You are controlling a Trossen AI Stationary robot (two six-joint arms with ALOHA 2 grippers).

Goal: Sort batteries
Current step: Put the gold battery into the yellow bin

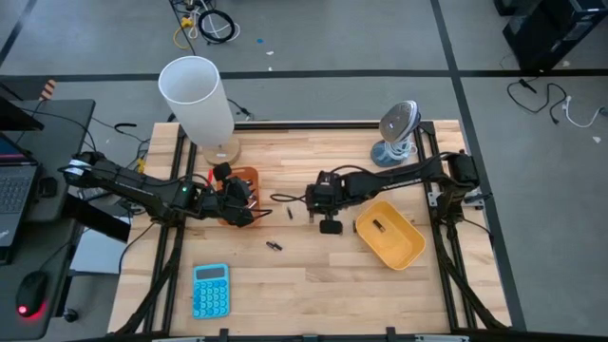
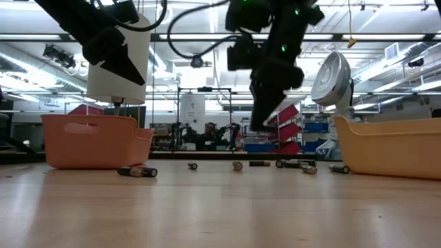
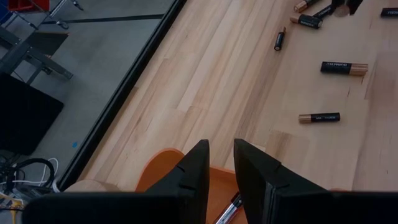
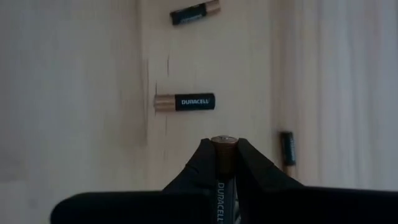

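Closest to the low camera, bare pale wood of the table [image 2: 220, 207] runs up to a scattered row of batteries: a dark one with a copper end [image 2: 138, 171] lies on its side just in front of the orange tray [image 2: 96, 141], and several more lie end-on or sideways farther along toward the yellow tray [image 2: 389, 148].

Above that row hangs the right gripper [image 4: 224, 146], near the table's middle, between the two trays. Its fingers are pinched on a single battery [image 4: 224, 149], black-bodied with a copper cap (white maker's lettering runs along the body), gripped at its sides so the copper end sticks out past the fingertips. Below it on the wood lie another black and copper cell [image 4: 185, 102], a second one [image 4: 195, 12] farther off, and a slimmer one [image 4: 286, 149] to the side.

The left gripper [image 3: 221, 162] sits over the orange tray, its fingers a narrow gap apart with nothing between them; a silvery cell [image 3: 229, 208] shows in the tray beneath. Beyond it lie more black and copper cells [image 3: 344, 67].

Farther back stand a white cylinder [image 1: 197, 95] and a small grey fan [image 1: 397, 128]; a blue calculator [image 1: 210, 290] lies at the near edge.
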